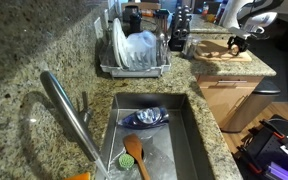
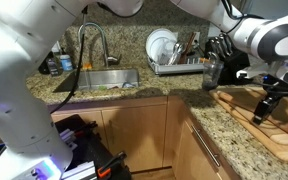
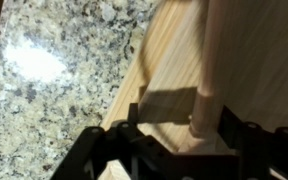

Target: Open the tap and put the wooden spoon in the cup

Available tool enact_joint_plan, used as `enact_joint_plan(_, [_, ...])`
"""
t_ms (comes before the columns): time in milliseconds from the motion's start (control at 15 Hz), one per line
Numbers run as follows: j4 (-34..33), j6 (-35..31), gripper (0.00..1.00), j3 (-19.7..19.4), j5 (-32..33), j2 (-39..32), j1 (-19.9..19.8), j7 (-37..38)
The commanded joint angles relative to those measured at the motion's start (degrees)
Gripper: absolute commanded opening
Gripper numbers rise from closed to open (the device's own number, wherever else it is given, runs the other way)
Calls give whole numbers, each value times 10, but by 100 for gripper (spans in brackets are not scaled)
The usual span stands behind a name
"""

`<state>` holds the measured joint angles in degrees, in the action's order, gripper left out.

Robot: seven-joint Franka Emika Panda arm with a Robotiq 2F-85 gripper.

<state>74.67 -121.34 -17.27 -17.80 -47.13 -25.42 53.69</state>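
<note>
The gripper (image 2: 266, 110) hangs low over the board (image 2: 274, 140) on the counter (image 3: 54, 80), well apart from the sink (image 1: 189, 145). In the wrist view its fingers (image 3: 134, 133) are spread. A pale wooden stick (image 3: 212, 60), maybe a handle, lies on the board with its end between them. I cannot tell if a finger touches it. The spoon (image 1: 134, 153) lies in the sink, its head toward a blue item (image 1: 147, 117). The tap (image 1: 69, 112) slants over the sink's edge.
</note>
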Motion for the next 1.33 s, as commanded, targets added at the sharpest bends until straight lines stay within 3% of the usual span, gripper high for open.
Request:
enact_joint_plan(0, [-5, 14, 46, 1, 2, -7, -7, 7])
enact_joint_plan(400, [0, 14, 3, -19, -6, -5, -5, 19])
enact_joint_plan(800, [-22, -21, 6, -26, 9, -11, 7, 38])
enact_joint_plan(933, [-44, -26, 6, -23, 37, -8, 13, 41])
enact_joint_plan(1267, [-100, 6, 6, -67, 171, 17, 83, 24])
